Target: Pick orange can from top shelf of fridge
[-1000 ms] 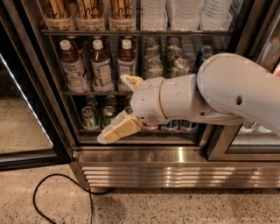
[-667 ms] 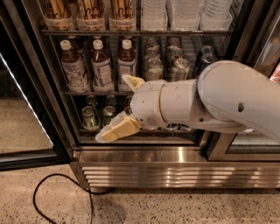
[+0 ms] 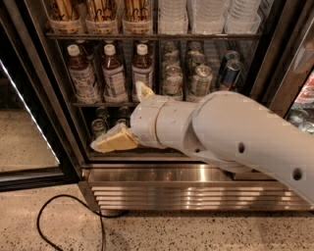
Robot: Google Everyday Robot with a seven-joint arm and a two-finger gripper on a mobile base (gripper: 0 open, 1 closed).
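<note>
The fridge (image 3: 162, 184) stands in front of me with its glass door swung open to the left. Three orange-tan cans with dark markings (image 3: 100, 11) stand at the left of the top shelf (image 3: 152, 36); the frame's upper edge cuts off their lids. My gripper (image 3: 128, 115) is well below them, in front of the middle and lower racks. It is open and empty, with one tan finger (image 3: 115, 139) pointing left and the other (image 3: 143, 90) pointing up. My white arm (image 3: 235, 132) covers the lower right of the fridge.
White stacked cups (image 3: 206, 14) fill the right of the top shelf. Brown drink bottles (image 3: 113, 73), silver cans (image 3: 186, 78) and a blue can (image 3: 229, 71) stand on the middle rack. Silver-green cans (image 3: 100, 125) stand below. A black cable (image 3: 73, 215) lies on the speckled floor.
My gripper has shifted a little to the left, still open and empty. The arm fills more of the view. The shelves and drinks have not moved.
</note>
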